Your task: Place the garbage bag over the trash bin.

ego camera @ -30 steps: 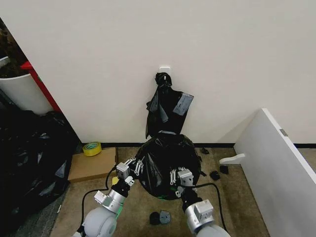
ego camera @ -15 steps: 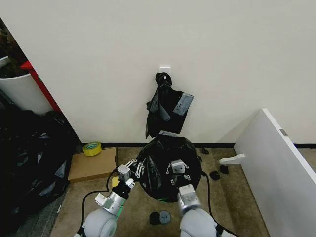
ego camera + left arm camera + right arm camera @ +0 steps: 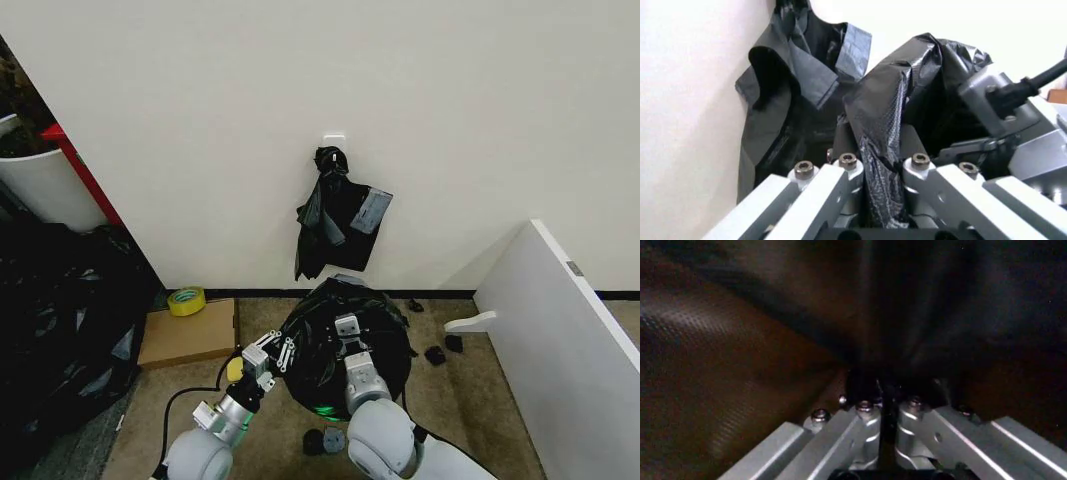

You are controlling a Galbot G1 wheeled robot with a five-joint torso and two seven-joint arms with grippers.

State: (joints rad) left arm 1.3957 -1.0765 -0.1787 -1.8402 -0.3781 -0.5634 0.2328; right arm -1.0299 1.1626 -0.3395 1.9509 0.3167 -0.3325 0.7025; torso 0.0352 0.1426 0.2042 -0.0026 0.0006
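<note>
You'll see the garbage bag (image 3: 330,345) draped over the trash bin (image 3: 322,410) on the floor at the foot of the wall, directly at 12 o'clock from the robot (a green glint shows at the bin's base). Your left gripper (image 3: 272,355) sits at the bag's 9 o'clock edge, clenched on a fold of its plastic (image 3: 883,150). Your right gripper (image 3: 346,332) is inside the bag's mouth, fingers (image 3: 867,412) shut together with no film between them.
</note>
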